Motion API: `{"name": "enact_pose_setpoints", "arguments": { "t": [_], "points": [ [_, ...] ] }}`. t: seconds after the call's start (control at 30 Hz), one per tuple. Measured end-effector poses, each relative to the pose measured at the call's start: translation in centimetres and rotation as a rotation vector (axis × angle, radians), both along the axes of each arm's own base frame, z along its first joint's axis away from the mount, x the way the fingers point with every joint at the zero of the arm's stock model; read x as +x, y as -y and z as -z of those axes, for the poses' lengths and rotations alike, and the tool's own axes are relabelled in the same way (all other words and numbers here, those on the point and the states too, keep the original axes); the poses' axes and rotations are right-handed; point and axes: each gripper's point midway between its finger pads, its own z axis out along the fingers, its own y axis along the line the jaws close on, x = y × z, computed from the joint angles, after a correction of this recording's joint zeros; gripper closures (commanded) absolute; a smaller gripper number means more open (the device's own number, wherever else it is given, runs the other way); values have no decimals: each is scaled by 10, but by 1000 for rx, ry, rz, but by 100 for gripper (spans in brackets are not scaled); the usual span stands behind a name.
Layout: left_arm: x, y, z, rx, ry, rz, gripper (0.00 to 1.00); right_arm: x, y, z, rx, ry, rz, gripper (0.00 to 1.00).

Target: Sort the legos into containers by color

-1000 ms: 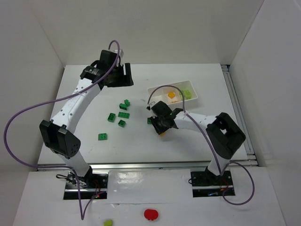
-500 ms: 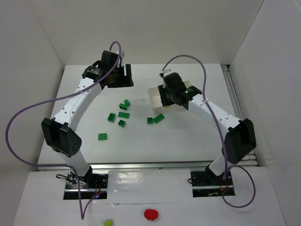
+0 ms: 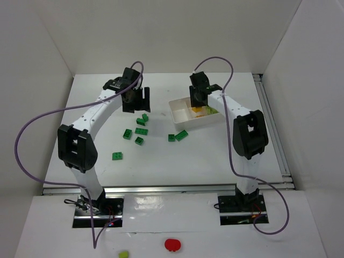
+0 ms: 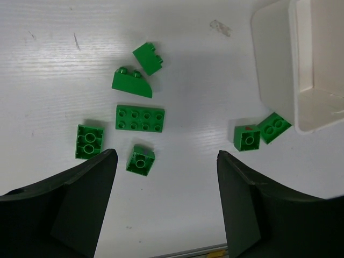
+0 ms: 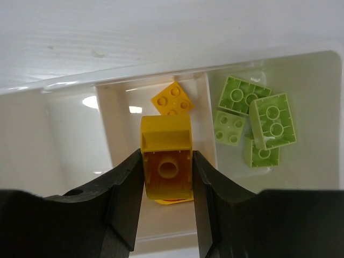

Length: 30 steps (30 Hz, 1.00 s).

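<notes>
Yellow-orange brick clamped in right gripper above tray; left gripper apart; pale green bricks distinct only from right wrist.

White tray, dark green bricks, yellow-orange brick, seemingly 4 pale green bricks

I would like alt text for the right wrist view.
The right pincer grips a yellow-orange brick over the middle compartment of the white tray, where a second yellow-orange brick lies; pale green bricks lie in the next compartment.

Open table between green brick cluster and tray, two bricks beside tray corner.
</notes>
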Motion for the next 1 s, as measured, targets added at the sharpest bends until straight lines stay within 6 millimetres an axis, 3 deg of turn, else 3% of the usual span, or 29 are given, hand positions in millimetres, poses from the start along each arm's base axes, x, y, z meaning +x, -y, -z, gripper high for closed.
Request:
{"name": "enact_pose_setpoints", "arguments": {
  "t": [0.07, 0.1, 0.2, 0.4, 0.57, 0.73, 0.87, 1.0],
  "points": [
    [0, -1, 11, 11, -31, -3, 14, 0, 2, 4, -3, -9, 6, 38],
    [0, -3, 15, 15, -41, -7, 14, 1, 3, 4, -5, -9, 6, 24],
    [2, -4, 27, 28, -73, -13, 13, 3, 2, 2, -3, 1, 9, 11],
    [22, -3, 55, 71, -121, -43, 18, -6, 5, -10, -30, 29, 18, 13],
    [46, -2, 76, 102, -139, -93, 30, -40, 1, -46, -6, 89, -2, 13],
    [71, -1, 90, 150, -119, -125, 33, -71, -3, -70, 21, 133, -24, 13],
    [77, 0, 106, 181, -131, -139, 35, -111, -21, -60, 29, 102, -120, 13],
    [73, -1, 118, 205, -161, -150, 35, -160, -55, -34, 56, 18, -253, 9]
  ]
}}
